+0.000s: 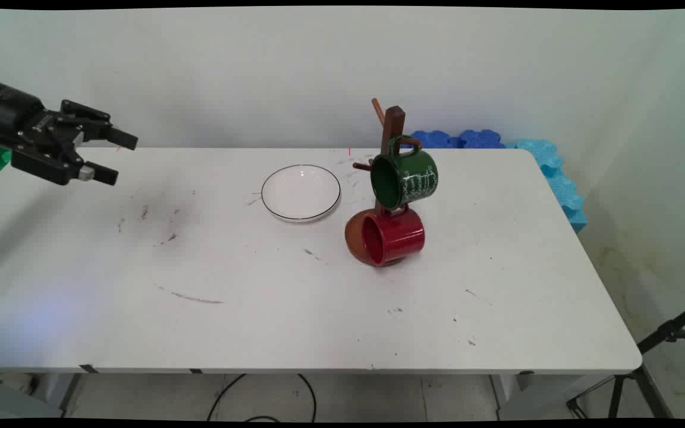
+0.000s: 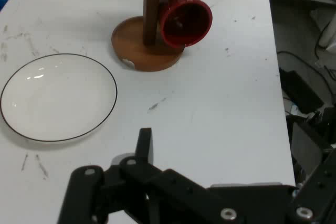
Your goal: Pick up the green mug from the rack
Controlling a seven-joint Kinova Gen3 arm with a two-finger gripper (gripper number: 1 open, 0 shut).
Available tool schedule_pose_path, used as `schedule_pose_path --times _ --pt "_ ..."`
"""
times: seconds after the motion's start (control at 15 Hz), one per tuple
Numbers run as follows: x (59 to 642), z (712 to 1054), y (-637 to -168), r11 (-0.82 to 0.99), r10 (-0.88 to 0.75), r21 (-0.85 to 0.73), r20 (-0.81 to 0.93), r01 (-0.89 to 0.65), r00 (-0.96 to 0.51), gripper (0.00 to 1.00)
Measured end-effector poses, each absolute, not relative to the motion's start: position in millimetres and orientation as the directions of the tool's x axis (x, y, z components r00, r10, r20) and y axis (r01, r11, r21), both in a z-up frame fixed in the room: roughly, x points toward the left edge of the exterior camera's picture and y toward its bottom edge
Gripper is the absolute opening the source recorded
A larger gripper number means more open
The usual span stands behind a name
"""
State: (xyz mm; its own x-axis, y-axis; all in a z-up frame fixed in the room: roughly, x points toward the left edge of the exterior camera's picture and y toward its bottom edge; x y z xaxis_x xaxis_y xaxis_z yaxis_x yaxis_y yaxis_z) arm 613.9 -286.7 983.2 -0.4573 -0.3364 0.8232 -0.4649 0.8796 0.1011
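My gripper hangs above the table's far left, open, with nothing between its fingers. It points to the right, toward a white plate with a thin black rim, well apart from it. Right of the plate stands a wooden mug tree on a round base. A green mug hangs from an upper peg and a red mug from a lower one, low over the base. In the hand view one black finger rises at the bottom, with the plate at left and the red mug beyond.
Blue foam pieces lie along the table's far right corner and right side. A black tripod stands on the floor at lower right. The white table bears dark scuff marks.
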Motion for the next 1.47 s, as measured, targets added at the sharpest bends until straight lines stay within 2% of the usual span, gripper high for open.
schedule_pose_path --times 0.33,0.73,1.47 --pt "595.7 1001.3 -293.5 0.864 -0.375 0.148 0.828 -0.482 -0.417 1.00" --pt "538.2 1021.1 -304.8 0.828 -0.420 0.203 0.841 -0.522 -0.340 1.00" --pt "401.0 981.7 -322.1 0.784 -0.423 0.182 0.857 -0.593 -0.296 1.00"
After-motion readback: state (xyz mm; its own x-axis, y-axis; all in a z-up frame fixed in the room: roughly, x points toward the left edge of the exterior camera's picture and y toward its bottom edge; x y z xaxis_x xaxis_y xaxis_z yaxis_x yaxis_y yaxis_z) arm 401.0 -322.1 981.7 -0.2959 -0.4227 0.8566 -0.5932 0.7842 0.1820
